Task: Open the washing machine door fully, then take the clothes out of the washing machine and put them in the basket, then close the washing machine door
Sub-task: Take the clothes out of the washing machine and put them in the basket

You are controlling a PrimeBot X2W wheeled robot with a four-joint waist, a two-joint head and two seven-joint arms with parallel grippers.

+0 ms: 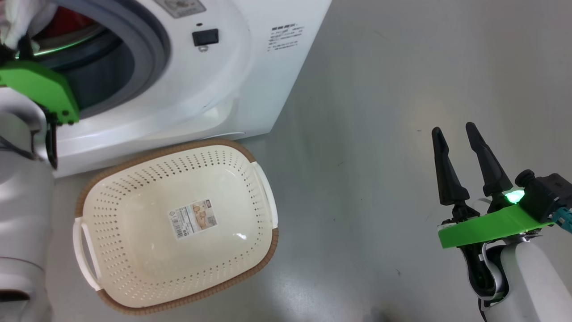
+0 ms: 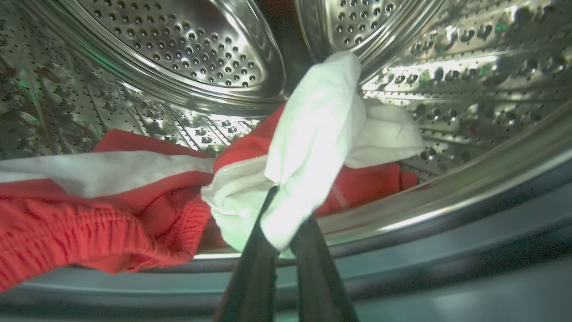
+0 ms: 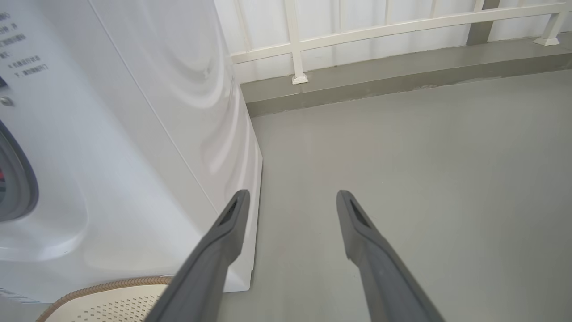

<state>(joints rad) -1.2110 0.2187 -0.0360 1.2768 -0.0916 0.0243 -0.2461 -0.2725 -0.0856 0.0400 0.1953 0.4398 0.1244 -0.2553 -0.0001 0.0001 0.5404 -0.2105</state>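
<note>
The white washing machine (image 1: 250, 67) stands with its opening uncovered; its door is out of view. In the left wrist view the red and white clothes (image 2: 147, 201) lie at the front of the steel drum (image 2: 187, 49). My left gripper (image 2: 286, 201) is shut on a white fold of the clothes (image 2: 313, 134), just inside the grey rubber ring. In the head view, red and white cloth (image 1: 27, 20) shows in the opening at the top left. The cream basket (image 1: 263, 232) sits empty on the floor before the machine. My right gripper (image 1: 451, 129) hangs open over bare floor, off to the right.
Grey floor (image 1: 380, 134) spreads to the right of the machine and basket. A white railing (image 3: 380, 31) on a low grey kerb runs along the far side in the right wrist view. The machine's side panel (image 3: 178, 112) stands close to the left of my right fingers.
</note>
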